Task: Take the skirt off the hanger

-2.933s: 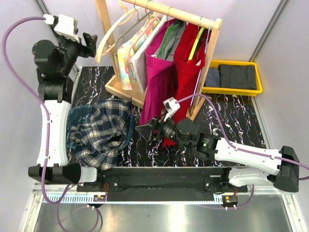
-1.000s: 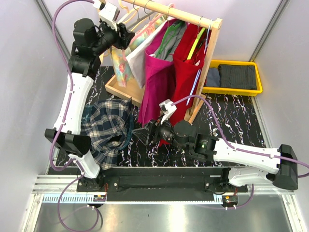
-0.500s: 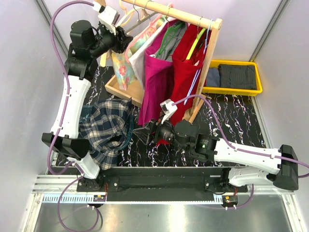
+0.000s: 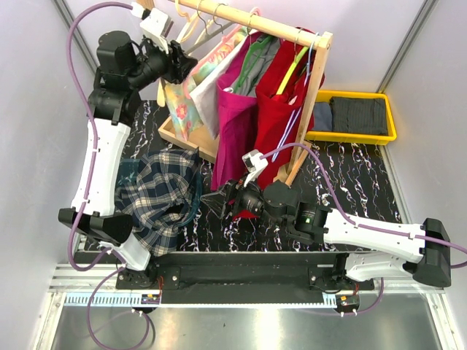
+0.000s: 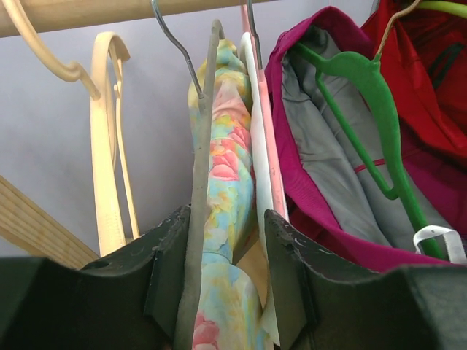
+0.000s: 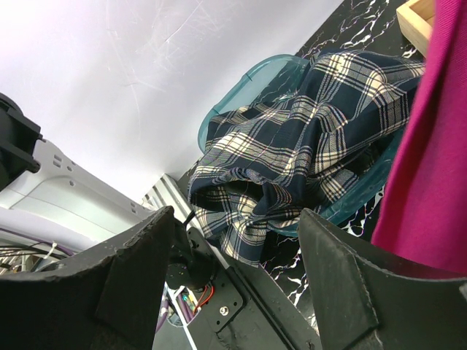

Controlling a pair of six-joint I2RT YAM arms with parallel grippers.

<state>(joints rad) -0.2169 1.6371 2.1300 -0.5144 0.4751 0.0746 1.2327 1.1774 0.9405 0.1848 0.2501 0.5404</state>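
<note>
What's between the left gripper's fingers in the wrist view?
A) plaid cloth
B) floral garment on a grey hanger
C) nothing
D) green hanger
B: the left gripper straddles the floral garment and its grey hanger; the green hanger hangs off to the right.

Stretches the left arm (image 4: 102, 153) tall from its base at the near left, elbow bent near the top, wrist turned rightward. Carries the left gripper (image 4: 177, 64) high at the far left, fingers (image 5: 171, 248) set part-way together and straddling the skirt (image 5: 222, 168). Lays the right arm (image 4: 372, 233) low and long, running leftward from its base at the near right. Points the right gripper (image 4: 214, 202) left, near the middle, fingers (image 6: 139, 255) spread wide apart.
</note>
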